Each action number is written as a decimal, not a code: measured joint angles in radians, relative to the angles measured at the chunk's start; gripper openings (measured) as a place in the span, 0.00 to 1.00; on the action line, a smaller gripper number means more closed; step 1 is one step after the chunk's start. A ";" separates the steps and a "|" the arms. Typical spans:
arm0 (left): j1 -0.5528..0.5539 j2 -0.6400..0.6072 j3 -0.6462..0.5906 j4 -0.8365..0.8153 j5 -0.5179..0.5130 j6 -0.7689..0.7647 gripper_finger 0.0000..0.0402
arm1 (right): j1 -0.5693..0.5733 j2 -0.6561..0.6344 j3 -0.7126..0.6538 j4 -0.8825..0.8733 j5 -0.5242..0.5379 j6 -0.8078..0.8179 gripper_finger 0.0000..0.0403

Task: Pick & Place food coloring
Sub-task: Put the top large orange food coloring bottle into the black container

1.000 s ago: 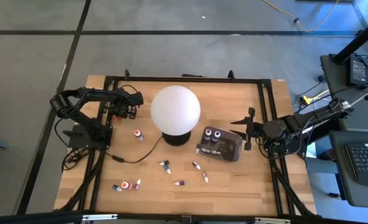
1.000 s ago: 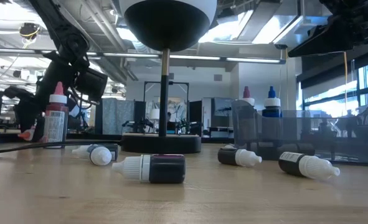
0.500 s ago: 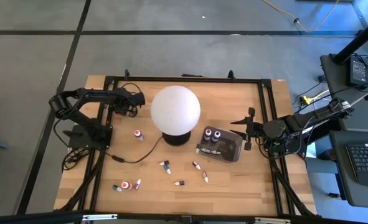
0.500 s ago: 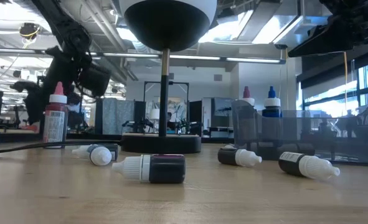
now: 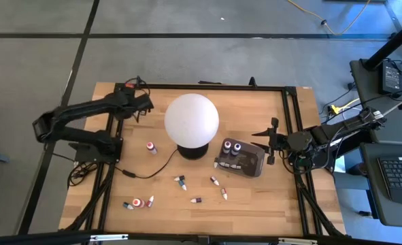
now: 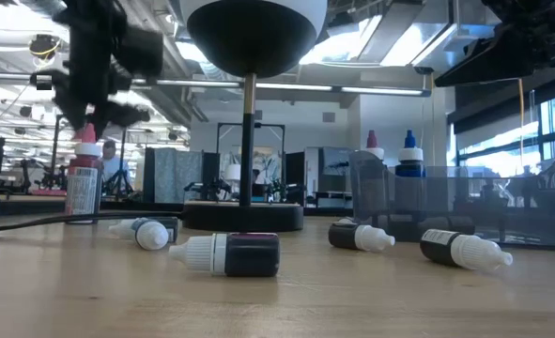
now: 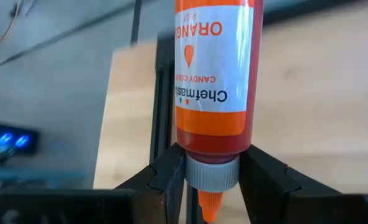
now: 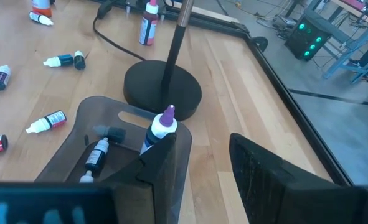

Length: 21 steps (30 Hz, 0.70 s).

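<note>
Both arms are matte black, built of slim jointed links with boxy housings at the joints. The left arm (image 5: pixel 85 116) rises from a squat black base, a black cable trailing beside it. The right arm (image 5: pixel 323 136) carries thin looped cables. The fingers (image 8: pixel 268 177) are flat, blocky black plastic.

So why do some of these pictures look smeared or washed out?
Low view: the left arm's gripper is motion-blurred, and ceiling lights glare bright behind the globe lamp. Left wrist view: the orange bottle between the fingers is sharp, the table behind it soft.
</note>
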 joint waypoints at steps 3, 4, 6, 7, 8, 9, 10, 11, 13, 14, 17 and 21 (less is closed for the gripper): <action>-0.050 -0.086 0.033 -0.001 -0.084 0.011 0.30 | 0.000 0.000 0.000 0.000 0.000 0.000 0.38; -0.072 -0.113 0.044 0.000 -0.118 0.015 0.30 | 0.000 0.000 0.000 0.000 0.000 0.000 0.38; -0.119 -0.168 0.068 0.010 -0.177 0.038 0.30 | 0.000 0.000 0.000 0.000 0.000 0.000 0.38; -0.145 -0.193 0.079 0.024 -0.205 0.060 0.30 | 0.000 0.000 0.000 0.000 0.000 -0.001 0.38; -0.170 -0.217 0.090 0.048 -0.220 0.085 0.30 | 0.000 0.000 0.000 0.000 0.000 -0.002 0.38; -0.196 -0.239 0.099 0.081 -0.226 0.115 0.30 | 0.000 0.000 0.000 0.000 0.000 -0.002 0.38; -0.221 -0.259 0.108 0.130 -0.225 0.160 0.30 | 0.000 0.000 0.000 0.000 0.000 -0.002 0.38; -0.244 -0.275 0.112 0.188 -0.222 0.217 0.30 | 0.000 0.000 0.000 0.000 0.000 -0.003 0.38; -0.291 -0.304 0.115 0.331 -0.200 0.370 0.30 | 0.000 0.000 0.000 0.000 0.000 -0.004 0.38; -0.313 -0.315 0.115 0.410 -0.184 0.453 0.30 | 0.000 0.000 0.000 0.000 0.000 -0.006 0.38; -0.377 -0.326 0.116 0.661 -0.110 0.707 0.30 | 0.000 0.000 0.000 0.006 0.000 -0.002 0.38; -0.464 -0.322 0.116 0.949 -0.086 0.993 0.30 | 0.000 0.000 0.000 0.006 0.000 0.003 0.38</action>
